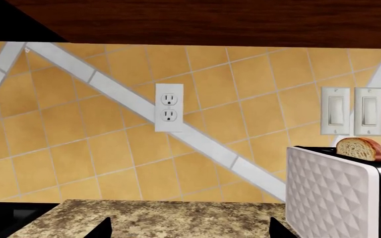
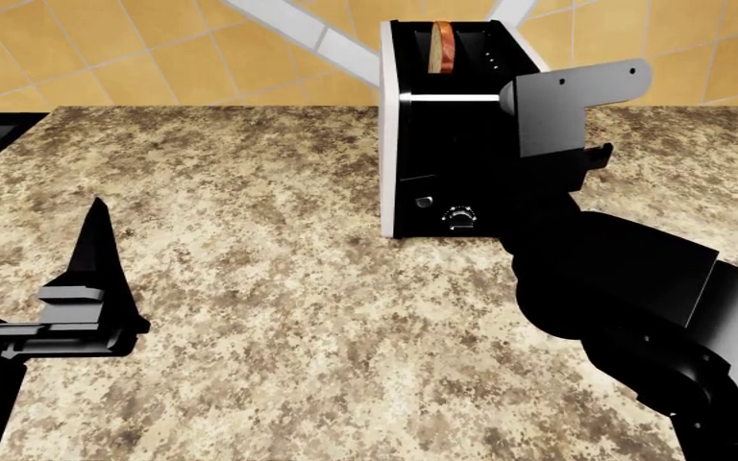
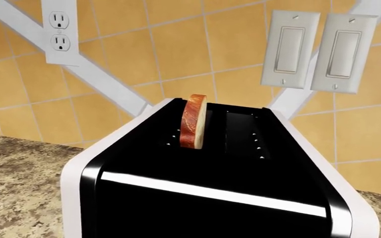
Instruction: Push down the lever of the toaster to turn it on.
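Granite counter; right gripper against toaster

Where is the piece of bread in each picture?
Head view: bread at top center, in the toaster's slot.
Left wrist view: bread at right edge, sticking up.
Right wrist view: bread in the middle.
Shared landmark: the black-topped toaster.

Both arms are plain matte black, with no markings. The left gripper has slim, pointed, blade-like fingers on a boxy mount. The right arm is bulkier, built of rounded joint housings and a flat angular plate.
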Tool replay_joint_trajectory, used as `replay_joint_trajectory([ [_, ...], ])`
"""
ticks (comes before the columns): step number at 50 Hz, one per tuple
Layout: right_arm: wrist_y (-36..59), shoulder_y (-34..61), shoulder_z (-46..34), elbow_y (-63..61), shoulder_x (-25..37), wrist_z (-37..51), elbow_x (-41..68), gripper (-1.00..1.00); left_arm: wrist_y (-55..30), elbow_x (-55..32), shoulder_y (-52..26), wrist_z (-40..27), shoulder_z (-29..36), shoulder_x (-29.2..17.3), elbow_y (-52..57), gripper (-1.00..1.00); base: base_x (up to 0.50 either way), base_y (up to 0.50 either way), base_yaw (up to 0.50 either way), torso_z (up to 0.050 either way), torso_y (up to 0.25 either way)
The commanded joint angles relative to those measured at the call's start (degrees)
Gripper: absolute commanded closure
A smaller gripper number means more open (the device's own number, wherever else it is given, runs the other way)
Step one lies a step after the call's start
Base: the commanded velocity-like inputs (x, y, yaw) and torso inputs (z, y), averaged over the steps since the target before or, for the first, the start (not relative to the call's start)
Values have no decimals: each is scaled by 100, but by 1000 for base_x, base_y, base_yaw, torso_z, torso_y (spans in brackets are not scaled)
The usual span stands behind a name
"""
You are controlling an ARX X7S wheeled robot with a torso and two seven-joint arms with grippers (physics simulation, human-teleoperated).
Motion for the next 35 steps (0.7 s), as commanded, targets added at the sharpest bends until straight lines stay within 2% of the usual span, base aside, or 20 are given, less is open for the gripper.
replay_joint_trajectory([
  [1,94,-294,-394,893,-73,-219,865,100,-14,-18,-20,-8,-2,1,3,-100,14,0,0,0,0],
  [35,352,-642,-546,1169,-86,-568,1369,100,-139,-50,-185,-33,86,28,35,-100,3,1,2,-2,0],
])
